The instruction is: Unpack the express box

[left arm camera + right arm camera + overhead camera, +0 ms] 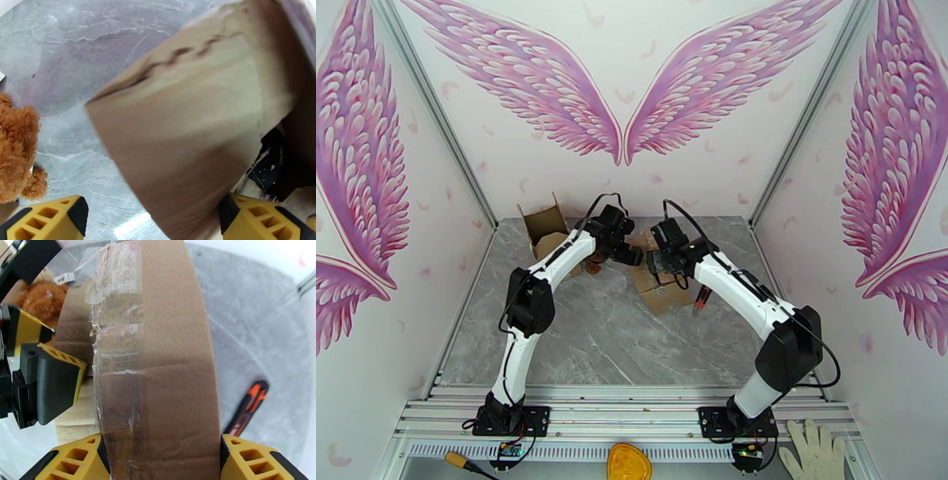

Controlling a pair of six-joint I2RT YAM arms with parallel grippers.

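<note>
Our right fingers [252,459] are clamped on the box [173,358]. One pad presses each side at the bottom of the right wrist frame, and the taped seam runs up between them. Our left fingers [47,217] stand wide apart and hold nothing. A raised flap [189,118] sits in the gap, close to the finger at lower right and clear of the one at lower left.

In the top view the box lies on the desk [616,347] just right of centre, with both wrists meeting over it. A brown plush [15,158] rests on the desk at the left edge of the left wrist frame, beside the box. A knife [247,407] lies on the desk to the lower right of the box. A second carton [545,229] stands open toward the upper left.

We judge the step to be opening the box: the right side steadies it while the left goes for the flap. Next, the left fingers need to close on the flap's edge and fold it back, with the right grip kept firm so the box does not slide.
</note>
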